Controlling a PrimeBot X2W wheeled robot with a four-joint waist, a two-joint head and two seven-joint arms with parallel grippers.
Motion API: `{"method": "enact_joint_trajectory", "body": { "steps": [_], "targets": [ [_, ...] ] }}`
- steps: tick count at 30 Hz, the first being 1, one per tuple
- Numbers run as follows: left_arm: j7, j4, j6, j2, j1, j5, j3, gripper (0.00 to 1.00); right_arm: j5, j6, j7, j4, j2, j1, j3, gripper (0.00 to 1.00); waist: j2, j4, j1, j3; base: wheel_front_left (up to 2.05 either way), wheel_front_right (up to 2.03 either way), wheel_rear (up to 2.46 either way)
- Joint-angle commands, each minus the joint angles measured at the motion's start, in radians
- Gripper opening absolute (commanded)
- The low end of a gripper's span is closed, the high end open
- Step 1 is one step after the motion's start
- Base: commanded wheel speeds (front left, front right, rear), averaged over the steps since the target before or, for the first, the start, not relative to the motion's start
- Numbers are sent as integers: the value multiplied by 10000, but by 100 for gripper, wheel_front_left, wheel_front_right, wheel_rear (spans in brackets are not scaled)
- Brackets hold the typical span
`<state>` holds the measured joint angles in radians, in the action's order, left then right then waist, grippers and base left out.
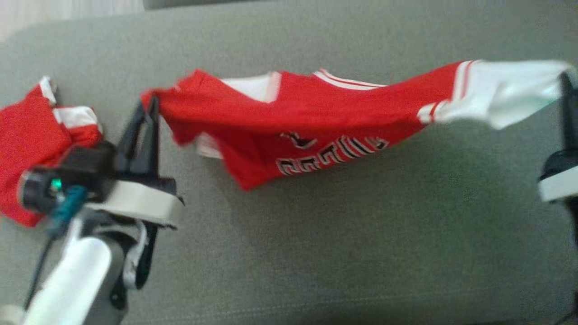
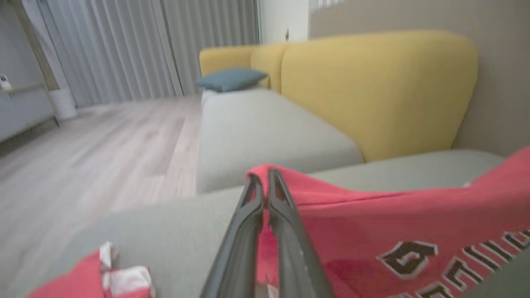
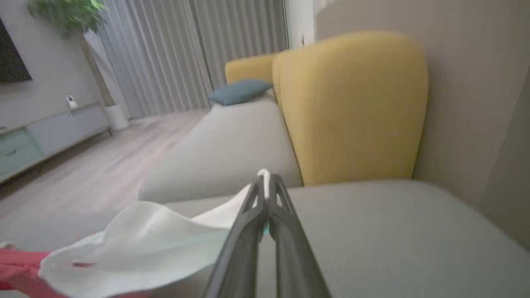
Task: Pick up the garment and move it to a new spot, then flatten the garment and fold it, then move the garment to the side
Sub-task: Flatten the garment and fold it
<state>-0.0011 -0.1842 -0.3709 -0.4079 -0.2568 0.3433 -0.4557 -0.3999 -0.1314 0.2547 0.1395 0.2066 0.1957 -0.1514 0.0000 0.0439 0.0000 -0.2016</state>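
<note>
Jaws are pinching shut on both arms; over the wide grey-green fabric sofa seat (image 1: 316, 253), the red and white cloth shirt (image 1: 293, 122) is hanging stretched, likely for laying flat; a smaller red cloth bundle (image 1: 27, 135) is lying nearby; the left gripper (image 1: 151, 108) is holding its red edge, the right gripper (image 1: 564, 83) its white end.

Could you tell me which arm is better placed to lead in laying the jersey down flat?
Probably the right: the right gripper, jaws shut on the jersey by its white sleeve, hangs over bare cushion; the left gripper crowds another red garment.
</note>
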Motion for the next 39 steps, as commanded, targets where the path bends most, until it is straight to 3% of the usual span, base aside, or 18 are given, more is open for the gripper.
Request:
{"method": "enact_joint_trajectory", "body": {
  "steps": [1,8,14,19,27,39],
  "targets": [
    [2,-1059,-140,-497,-857,-238,735,0,156,7,-104,1188,399,611,-148,0,0,13,0,625,0,0,0],
    [312,-2465,-58,-1000,-2567,-630,1335,0,475,7,335,3455,923,2356,-800,0,0,65,0,1541,0,0,0],
    [774,-2540,178,-1079,-3633,-582,1389,0,352,7,941,3698,1225,3475,-1093,0,0,131,0,1820,0,0,0],
    [1054,-1822,548,-804,-4150,-99,1120,0,-23,7,1290,3069,1266,3851,-979,0,0,187,0,1745,0,0,0],
    [635,1077,1380,146,-5278,856,758,0,-812,7,811,539,1330,4827,198,0,0,284,0,1115,0,0,0],
    [-2062,8051,2696,1343,-9591,1174,1192,0,-1148,7,-2968,-5623,929,9695,3187,0,0,697,0,-13,0,0,0]
  ]
}}
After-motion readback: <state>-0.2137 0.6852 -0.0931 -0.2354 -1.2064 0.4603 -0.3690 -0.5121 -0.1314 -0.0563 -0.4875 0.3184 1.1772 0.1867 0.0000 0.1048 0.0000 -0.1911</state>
